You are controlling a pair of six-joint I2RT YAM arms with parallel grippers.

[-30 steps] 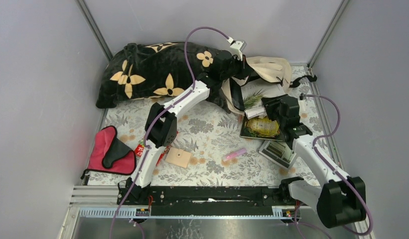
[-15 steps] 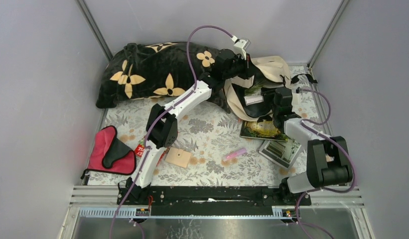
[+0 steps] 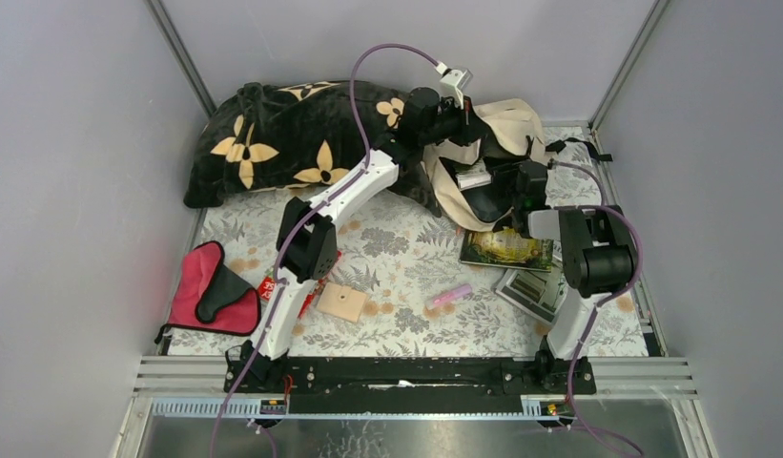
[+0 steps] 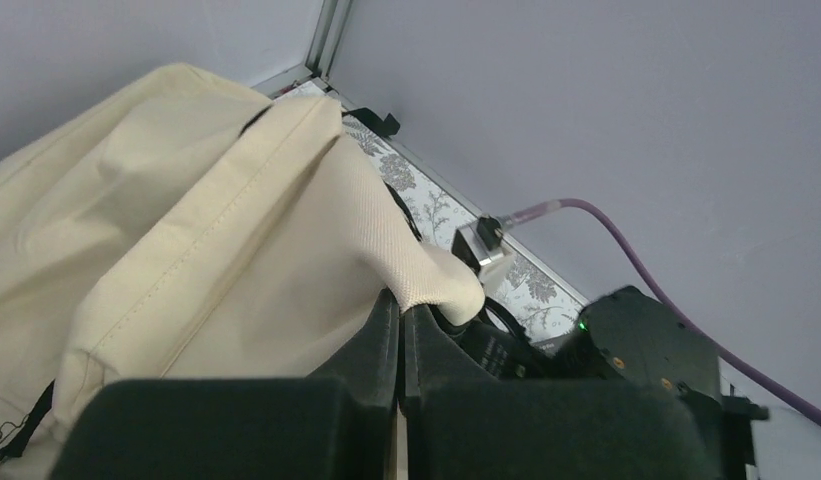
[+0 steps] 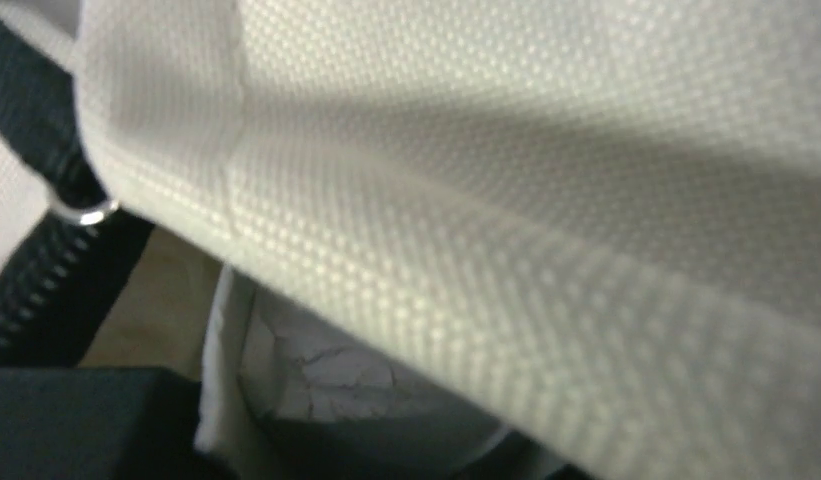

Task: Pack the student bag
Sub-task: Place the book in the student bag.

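- At 8 o'clock on the flowered tabletop (image 3: 397,248) lies a red-and-black pouch (image 3: 211,291); a black flower-patterned pillow (image 3: 292,143) fills 11 o'clock.
- Near 6 o'clock, a beige wallet (image 3: 340,302) and a pink stick (image 3: 448,295) lie apart.
- The left jaws are pressed tight together, fingers (image 4: 376,340) pinching a fold of the cream student bag (image 4: 186,220) at its mouth.
- The student bag slumps at 1 o'clock against the pillow, mouth gaping.
- The right jaws sit inside that mouth beside a white-edged thing (image 3: 473,178); they stand about a third open; I can't tell whether they grip it.
- A picture book (image 3: 506,248) and a grey flat device (image 3: 532,291) lie just beside each other at 3 o'clock.
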